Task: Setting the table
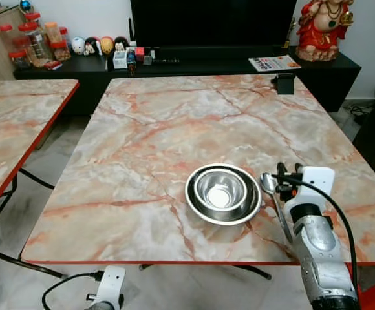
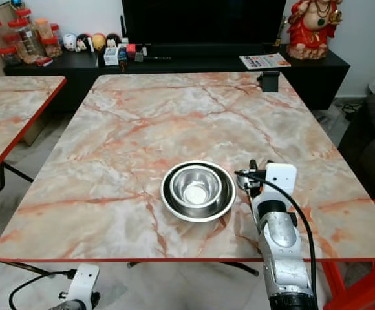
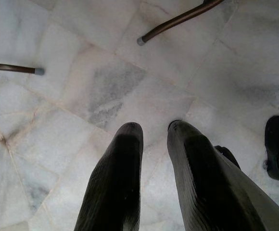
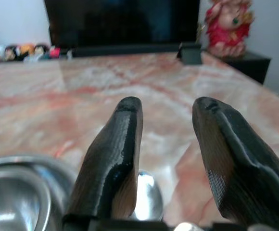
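Where our steel bowl point(image 1: 221, 192) nests inside a steel plate point(image 1: 194, 204) near the marble bench's point(image 1: 142, 142) front edge, a spoon point(image 1: 269, 185) lies just beside it, under our right claw point(image 4: 166, 113), fingers spread. Our left claw point(image 3: 154, 132) hangs slightly parted over the floor point(image 3: 82, 96).

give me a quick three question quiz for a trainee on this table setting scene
1. True or false: the steel bowl sits inside the steel plate.
2. Which lies beside the plate, by the right gripper? A fork, B spoon, C knife.
3. Fill in: the left gripper hangs over the ___.

Key: 1 true. 2 B. 3 floor.
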`<state>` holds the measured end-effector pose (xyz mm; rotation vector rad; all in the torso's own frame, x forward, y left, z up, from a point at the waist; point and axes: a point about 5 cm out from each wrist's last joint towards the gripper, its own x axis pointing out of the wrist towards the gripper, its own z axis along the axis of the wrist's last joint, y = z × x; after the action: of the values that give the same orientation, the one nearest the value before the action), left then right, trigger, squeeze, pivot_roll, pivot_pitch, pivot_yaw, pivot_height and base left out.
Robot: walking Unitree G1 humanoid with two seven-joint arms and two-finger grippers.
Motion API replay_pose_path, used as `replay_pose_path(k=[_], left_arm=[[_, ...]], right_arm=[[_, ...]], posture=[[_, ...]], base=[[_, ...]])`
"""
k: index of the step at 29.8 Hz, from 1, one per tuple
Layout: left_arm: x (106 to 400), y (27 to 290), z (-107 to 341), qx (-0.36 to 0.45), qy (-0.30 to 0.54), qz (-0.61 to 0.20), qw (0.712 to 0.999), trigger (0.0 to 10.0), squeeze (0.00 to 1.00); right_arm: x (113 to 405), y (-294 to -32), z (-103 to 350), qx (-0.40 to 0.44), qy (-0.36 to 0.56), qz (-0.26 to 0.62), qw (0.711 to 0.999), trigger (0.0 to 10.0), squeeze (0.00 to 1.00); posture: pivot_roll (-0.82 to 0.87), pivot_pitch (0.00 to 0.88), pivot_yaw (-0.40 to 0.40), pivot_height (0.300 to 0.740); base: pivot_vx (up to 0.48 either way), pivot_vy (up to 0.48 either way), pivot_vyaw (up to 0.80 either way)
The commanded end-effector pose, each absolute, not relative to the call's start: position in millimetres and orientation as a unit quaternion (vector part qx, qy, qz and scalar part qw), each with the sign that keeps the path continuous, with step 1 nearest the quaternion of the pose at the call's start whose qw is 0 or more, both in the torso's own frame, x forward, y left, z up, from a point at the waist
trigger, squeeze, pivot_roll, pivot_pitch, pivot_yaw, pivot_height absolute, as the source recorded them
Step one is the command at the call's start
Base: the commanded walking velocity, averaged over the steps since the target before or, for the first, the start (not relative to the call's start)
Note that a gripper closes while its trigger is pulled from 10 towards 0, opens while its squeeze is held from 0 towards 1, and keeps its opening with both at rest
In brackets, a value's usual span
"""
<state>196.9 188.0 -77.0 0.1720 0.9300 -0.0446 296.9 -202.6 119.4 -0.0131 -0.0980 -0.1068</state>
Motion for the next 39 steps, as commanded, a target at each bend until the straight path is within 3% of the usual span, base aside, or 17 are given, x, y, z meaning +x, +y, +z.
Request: replay_pose_path(k=[1,25,26,31,39], left_arm=[[201,190,-74,0.084,0.439,-0.019,0.895,10.0,0.0],[198,199,-75,0.086,0.441,0.003,0.893,10.0,0.0],[201,197,-73,0.076,0.435,0.016,0.897,10.0,0.0],[200,191,-75,0.068,0.432,0.03,0.899,10.0,0.0],[195,178,-78,0.108,0.43,-0.003,0.896,10.0,0.0]], right_arm=[[300,-200,135,-0.002,-0.091,-0.054,0.994,10.0,0.0],[310,-188,133,0.025,-0.108,-0.053,0.992,10.0,0.0],[308,-189,129,0.03,-0.102,-0.049,0.993,10.0,0.0],[307,-192,128,0.024,-0.095,-0.036,0.995,10.0,0.0],[314,-192,133,0.026,-0.1,-0.028,0.994,10.0,0.0]], posture=[[-0.08,0.0,0.037,0.728],[-0.03,0.0,0.021,0.728],[0.03,0.0,-0.043,0.728],[0.08,0.0,-0.129,0.728],[0.11,0.0,-0.154,0.728]], base=[[0.0,0.0,0.0],[0.0,0.0,0.0],[0.0,0.0,0.0],[0.0,0.0,0.0],[0.0,0.0,0.0]])
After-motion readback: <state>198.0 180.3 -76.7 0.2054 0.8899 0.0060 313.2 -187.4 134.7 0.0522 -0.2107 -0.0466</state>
